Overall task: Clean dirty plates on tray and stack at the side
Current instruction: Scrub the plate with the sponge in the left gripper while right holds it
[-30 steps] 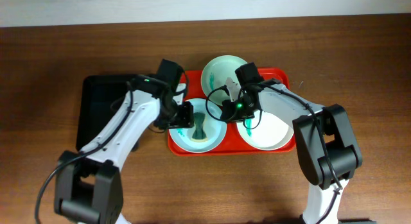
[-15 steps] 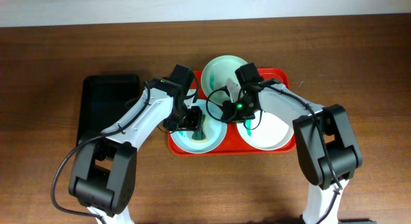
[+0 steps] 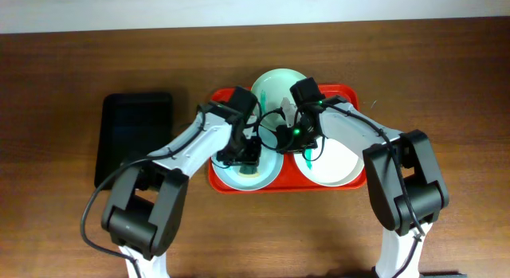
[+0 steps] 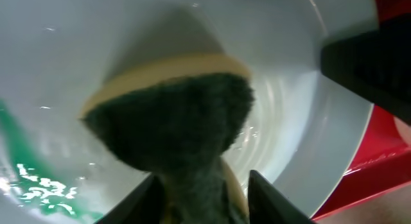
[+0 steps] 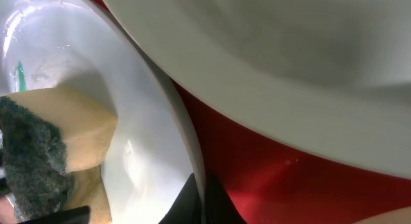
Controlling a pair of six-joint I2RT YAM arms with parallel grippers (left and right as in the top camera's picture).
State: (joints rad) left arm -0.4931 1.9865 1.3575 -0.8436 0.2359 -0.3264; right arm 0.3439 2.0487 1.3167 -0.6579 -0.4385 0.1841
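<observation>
The red tray (image 3: 351,94) holds three pale plates. The front left plate (image 3: 226,173) has a teal-green smear, seen in the left wrist view (image 4: 26,166). My left gripper (image 3: 249,154) is closing on a yellow sponge with a dark green scouring side (image 4: 173,115), which lies on this plate (image 4: 282,115). My right gripper (image 3: 291,135) is shut on the same plate's right rim (image 5: 148,134), jaws (image 5: 202,197) pinching the edge. The sponge also shows in the right wrist view (image 5: 45,140). The back plate (image 3: 275,85) and the front right plate (image 3: 336,162) lie untouched.
A smaller black tray (image 3: 131,135) lies left of the red tray on the brown wooden table (image 3: 446,79). In the right wrist view the back plate (image 5: 289,70) overhangs the red tray floor (image 5: 282,185). Both arms crowd the tray's middle.
My left gripper has moved right from the plate's left edge to its middle and is now closing on the sponge that lies there. The right arm has not moved.
</observation>
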